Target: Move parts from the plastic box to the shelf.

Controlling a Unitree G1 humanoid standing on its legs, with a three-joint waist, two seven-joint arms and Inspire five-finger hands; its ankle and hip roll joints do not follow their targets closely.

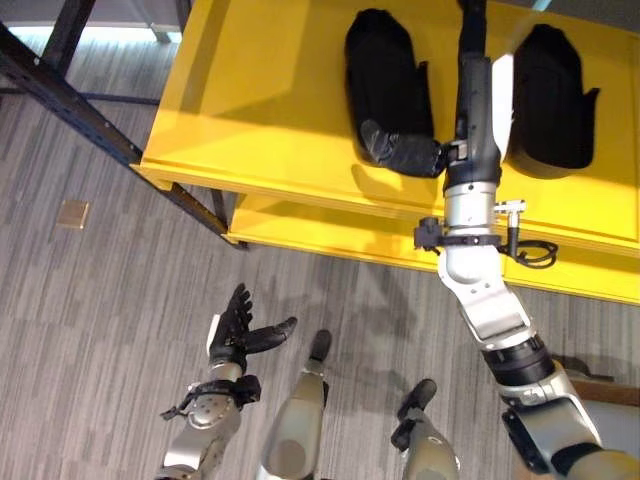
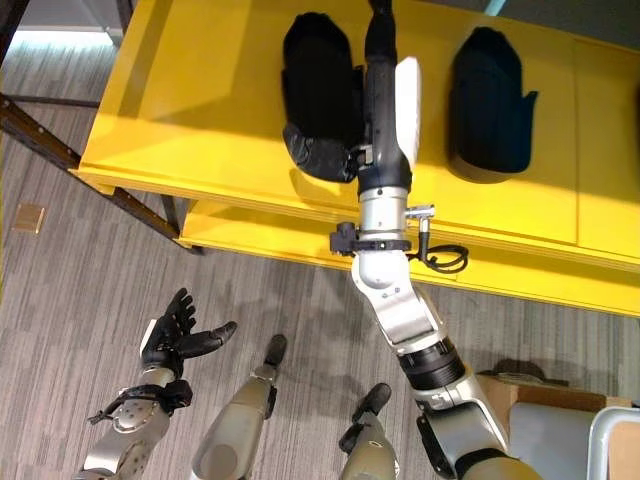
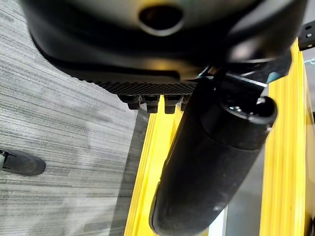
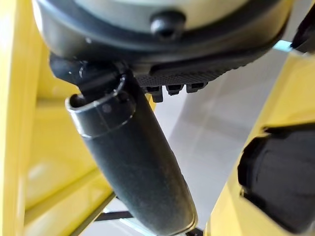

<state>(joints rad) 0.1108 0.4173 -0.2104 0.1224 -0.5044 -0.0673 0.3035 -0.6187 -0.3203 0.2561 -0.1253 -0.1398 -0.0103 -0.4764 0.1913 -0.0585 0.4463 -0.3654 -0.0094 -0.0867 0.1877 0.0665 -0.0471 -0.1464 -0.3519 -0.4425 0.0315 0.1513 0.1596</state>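
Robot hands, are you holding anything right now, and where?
No. The left hand hangs open over the floor, and the right hand is open above the yellow shelf, holding nothing.

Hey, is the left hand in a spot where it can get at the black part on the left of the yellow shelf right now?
Probably not as it stands. The left hand hangs open low over the floor, well short of the yellow shelf, and the left black part lies farther back, beside the outstretched right arm.
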